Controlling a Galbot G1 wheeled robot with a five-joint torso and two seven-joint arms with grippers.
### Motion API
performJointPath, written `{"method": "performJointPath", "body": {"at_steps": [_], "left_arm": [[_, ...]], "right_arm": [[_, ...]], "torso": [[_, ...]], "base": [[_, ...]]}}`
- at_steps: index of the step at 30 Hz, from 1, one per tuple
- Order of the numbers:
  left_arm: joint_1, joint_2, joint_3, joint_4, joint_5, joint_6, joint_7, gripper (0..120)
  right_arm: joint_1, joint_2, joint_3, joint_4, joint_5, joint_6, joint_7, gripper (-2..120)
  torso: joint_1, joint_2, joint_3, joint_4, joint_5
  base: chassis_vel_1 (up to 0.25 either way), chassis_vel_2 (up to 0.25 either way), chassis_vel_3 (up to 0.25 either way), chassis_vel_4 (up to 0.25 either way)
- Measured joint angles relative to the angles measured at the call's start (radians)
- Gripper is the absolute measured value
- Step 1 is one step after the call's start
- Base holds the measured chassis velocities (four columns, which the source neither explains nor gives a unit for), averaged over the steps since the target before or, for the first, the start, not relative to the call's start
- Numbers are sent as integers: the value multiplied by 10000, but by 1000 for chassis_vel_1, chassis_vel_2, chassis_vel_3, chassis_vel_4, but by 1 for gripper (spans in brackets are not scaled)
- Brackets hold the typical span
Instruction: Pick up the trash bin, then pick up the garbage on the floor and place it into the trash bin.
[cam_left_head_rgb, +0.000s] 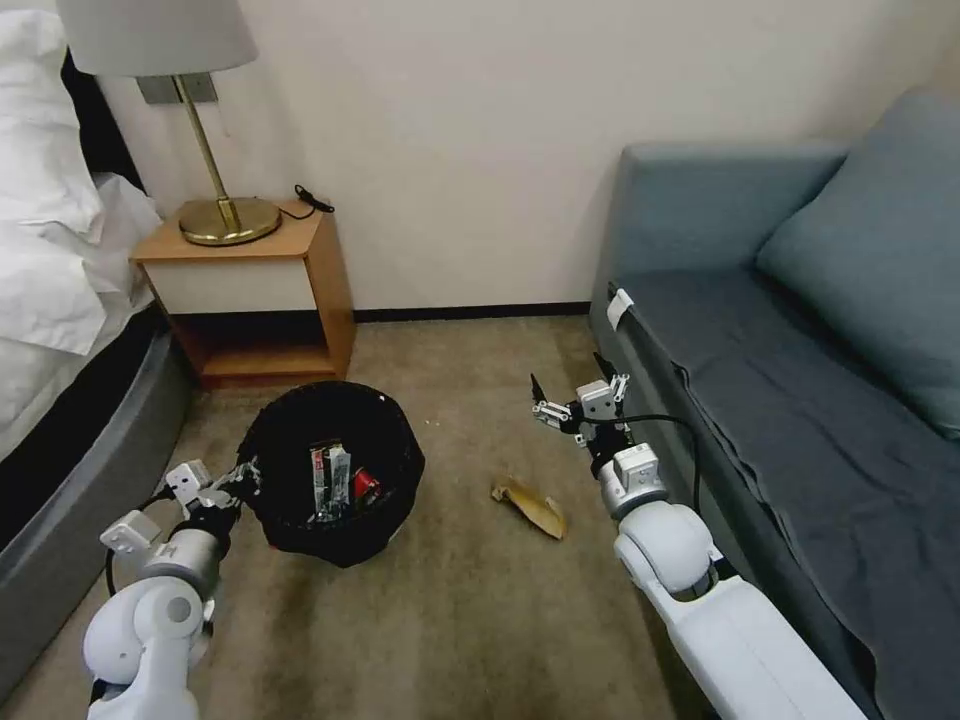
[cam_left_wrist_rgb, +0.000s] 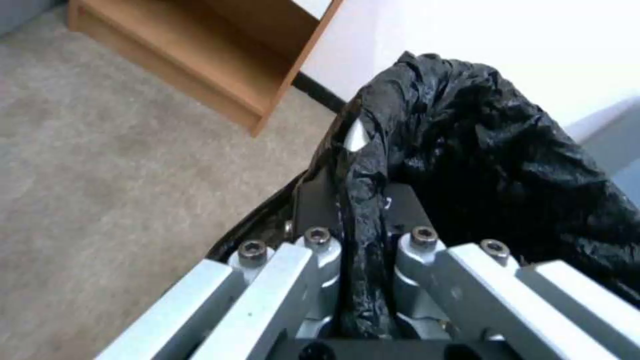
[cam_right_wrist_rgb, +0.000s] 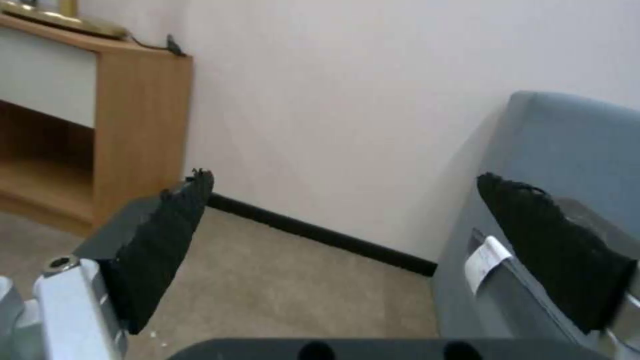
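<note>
Looking pretty far along: the left gripper (cam_left_head_rgb: 243, 480) is clamped on the bagged rim of the trash bin (cam_left_head_rgb: 335, 470), which is held up off the carpet with a few wrappers already inside. One tan-brown wrapper (cam_left_head_rgb: 530, 505) is left on the floor, just beside the right gripper (cam_left_head_rgb: 575, 392), whose jaws are spread wide and empty. Sofa (cam_left_head_rgb: 800, 380) crowds that arm's right side; nightstand (cam_left_head_rgb: 260, 290) sits behind the bin.
</note>
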Motion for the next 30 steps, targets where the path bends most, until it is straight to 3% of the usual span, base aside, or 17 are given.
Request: {"method": "performJointPath", "body": {"at_steps": [10, 14, 17, 20, 24, 30], "left_arm": [[52, -84, -43, -65, -9, -29, 19, 5], [64, -173, -76, -22, 40, -77, 113, 5], [80, -223, -97, 41, 108, -157, 232, 5], [4, -232, -202, 98, 34, -161, 296, 5], [-94, -146, -354, 207, -146, -164, 419, 5], [-78, 59, -569, 481, -382, -178, 724, 5]], "right_arm": [[205, -524, -366, -516, 445, 2, -273, 100], [1109, -1025, -1319, -1383, 1796, -453, -622, 100], [2326, -1513, -2701, -2393, 3496, -1172, -1025, 100], [3188, -1618, -3572, -3047, 4164, -1665, -1269, 100], [4384, -1477, -4813, -4001, 5194, -2362, -1463, 100], [6192, -435, -6629, -6463, 6524, -3076, -2391, 100]], "torso": [[1, -1, 1, 0, 2], [0, -1, 0, -1, 3], [-1, -1, 0, 0, 3], [0, -1, 0, 1, 1], [0, -1, 0, -1, 0], [0, -1, 1, 2, 3]], "base": [[-95, 106, 97, -103], [0, 0, 0, 0], [0, 0, 0, 0], [0, 0, 0, 0], [0, 0, 0, 0], [0, 0, 0, 0]]}}
